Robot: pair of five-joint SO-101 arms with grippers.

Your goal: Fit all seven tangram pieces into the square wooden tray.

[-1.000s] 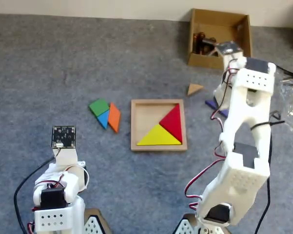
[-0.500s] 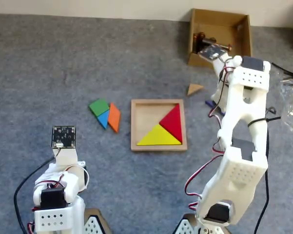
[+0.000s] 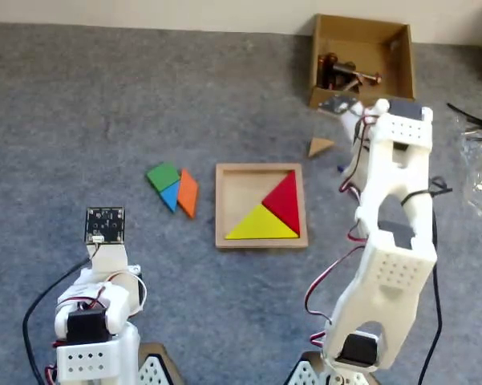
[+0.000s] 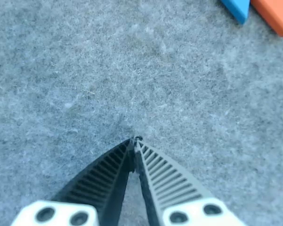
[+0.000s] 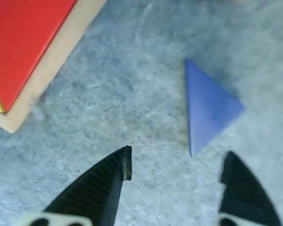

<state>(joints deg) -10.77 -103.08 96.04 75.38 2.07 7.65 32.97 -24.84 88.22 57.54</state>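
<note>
The square wooden tray (image 3: 261, 175) holds a red triangle (image 3: 285, 200) and a yellow triangle (image 3: 261, 224). Left of it lie a green square (image 3: 163, 176), a light blue triangle (image 3: 170, 195) and an orange parallelogram (image 3: 188, 192). A tan triangle (image 3: 321, 146) sits beyond the tray's far right corner. My right gripper (image 5: 177, 165) hangs open just above a violet-blue triangle (image 5: 205, 106), beside the tray's corner (image 5: 52, 66). My left gripper (image 4: 134, 141) is shut and empty over bare carpet, with the light blue piece (image 4: 238, 5) and the orange piece (image 4: 275, 14) ahead of it.
A cardboard box (image 3: 361, 32) with brown objects stands at the back right, close behind the right arm (image 3: 389, 200). Clear plastic and cables (image 3: 481, 160) lie at the right edge. Grey carpet covers the whole table.
The right arm's wrist has turned almost in place, and the arm now covers most of the violet-blue triangle in the high view. The left arm has stayed still.
</note>
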